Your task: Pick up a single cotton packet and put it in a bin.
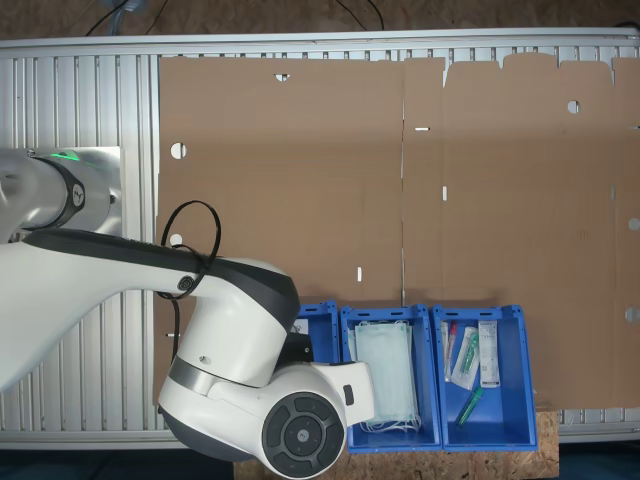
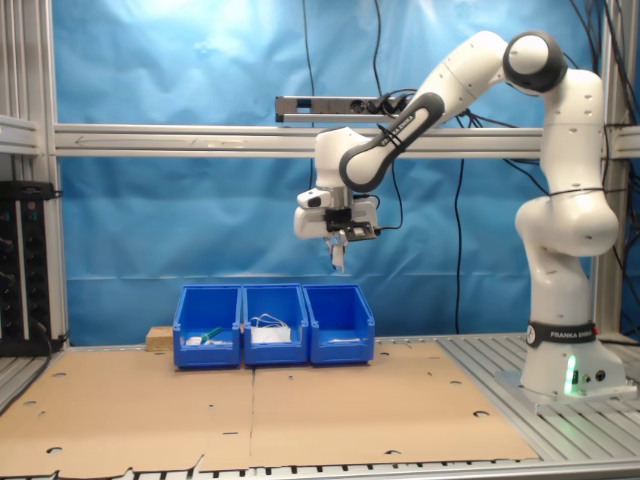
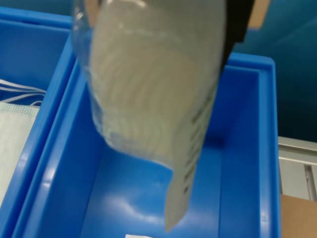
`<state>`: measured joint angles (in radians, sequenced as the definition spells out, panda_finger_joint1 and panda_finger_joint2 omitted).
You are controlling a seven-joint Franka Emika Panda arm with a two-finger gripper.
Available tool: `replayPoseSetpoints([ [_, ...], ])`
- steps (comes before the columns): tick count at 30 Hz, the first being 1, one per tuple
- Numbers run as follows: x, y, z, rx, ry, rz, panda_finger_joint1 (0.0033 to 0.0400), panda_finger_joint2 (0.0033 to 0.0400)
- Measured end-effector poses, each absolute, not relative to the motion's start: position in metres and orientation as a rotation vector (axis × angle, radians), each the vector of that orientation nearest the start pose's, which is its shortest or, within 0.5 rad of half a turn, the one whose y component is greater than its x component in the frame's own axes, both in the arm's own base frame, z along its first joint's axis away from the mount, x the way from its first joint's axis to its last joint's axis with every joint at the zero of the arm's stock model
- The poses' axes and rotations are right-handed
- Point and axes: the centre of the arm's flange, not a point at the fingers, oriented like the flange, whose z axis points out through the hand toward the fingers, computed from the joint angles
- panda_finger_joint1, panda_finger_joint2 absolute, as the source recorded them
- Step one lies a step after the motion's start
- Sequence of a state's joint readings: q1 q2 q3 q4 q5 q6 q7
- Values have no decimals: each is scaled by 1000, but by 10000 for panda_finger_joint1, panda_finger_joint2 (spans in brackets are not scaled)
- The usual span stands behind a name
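Cotton packet [image 3: 148, 94]: hangs from the gripper, seen close in the wrist view. Pale, translucent, blurred; a column of dark print runs down one edge to a loose lower corner. In the second exterior view the packet [image 2: 338, 255] is a small pale strip below the gripper [image 2: 337, 240], in mid-air and well clear of the bins.

Gripper: closed on the cotton packet, pinching its upper edge. In the wrist view one dark finger [image 3: 237, 25] shows beside the packet's upper part.

Bin [image 3: 247, 148]: directly beneath the packet in the wrist view, open top, blue floor mostly bare, a white scrap at the frame's lower edge. In the second exterior view this is the bin [image 2: 340, 322] at 3 o'clock in the row of three. In the first exterior view only a corner of it [image 1: 318, 325] clears the arm's white body.

Neighbours: middle bin [image 2: 275, 325] holds pale green face masks [image 1: 385, 375]; end bin [image 2: 208, 328] at 9 o'clock in the second exterior view holds long wrapped items [image 1: 475, 360].

Surroundings: the bins stand at the far edge of a brown cardboard sheet [image 2: 250, 415], which lies on a ribbed metal table [image 1: 80, 110]. Arm base [image 2: 560, 365] stands at about 4 o'clock in the second exterior view. Blue backdrop [image 2: 160, 220] behind.
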<state>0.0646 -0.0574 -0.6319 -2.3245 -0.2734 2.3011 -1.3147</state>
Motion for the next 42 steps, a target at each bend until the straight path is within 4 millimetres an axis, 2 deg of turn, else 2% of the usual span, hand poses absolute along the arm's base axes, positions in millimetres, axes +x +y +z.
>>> replayPoseSetpoints([
  [42, 424, -277, 359, -2860, -1572, 204, 60, 60],
])
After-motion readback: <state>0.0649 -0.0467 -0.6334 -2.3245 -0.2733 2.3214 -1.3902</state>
